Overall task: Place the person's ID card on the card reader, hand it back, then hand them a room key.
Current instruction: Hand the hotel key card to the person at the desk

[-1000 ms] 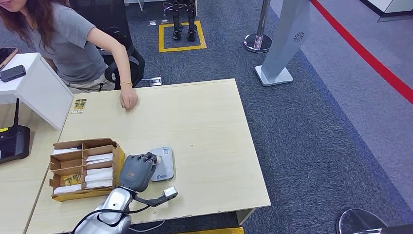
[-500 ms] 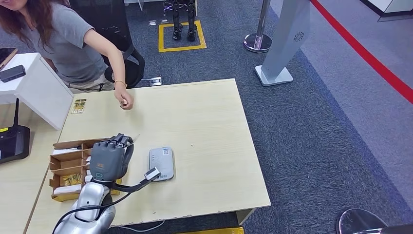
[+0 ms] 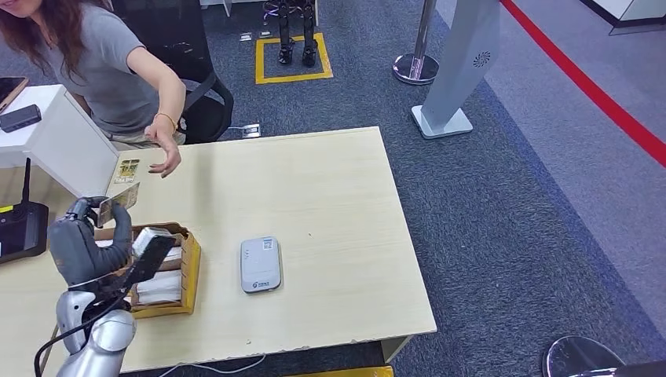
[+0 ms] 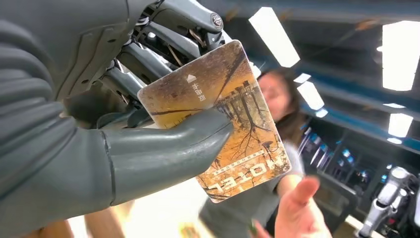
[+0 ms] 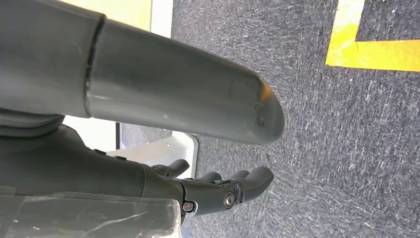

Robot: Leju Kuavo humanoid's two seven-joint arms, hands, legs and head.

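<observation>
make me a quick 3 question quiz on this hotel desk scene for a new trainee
1. True or false: the left hand holds nothing.
2. Multiple choice: the card reader lies
A. inside the cardboard organizer
B. flat on the wooden table, to the right of the organizer
C. in the person's hand
3. Fill in: the word printed large on the room key card is ____.

Key
1. False: it pinches the room key card between thumb and fingers.
2. B
3. HOTEL
</observation>
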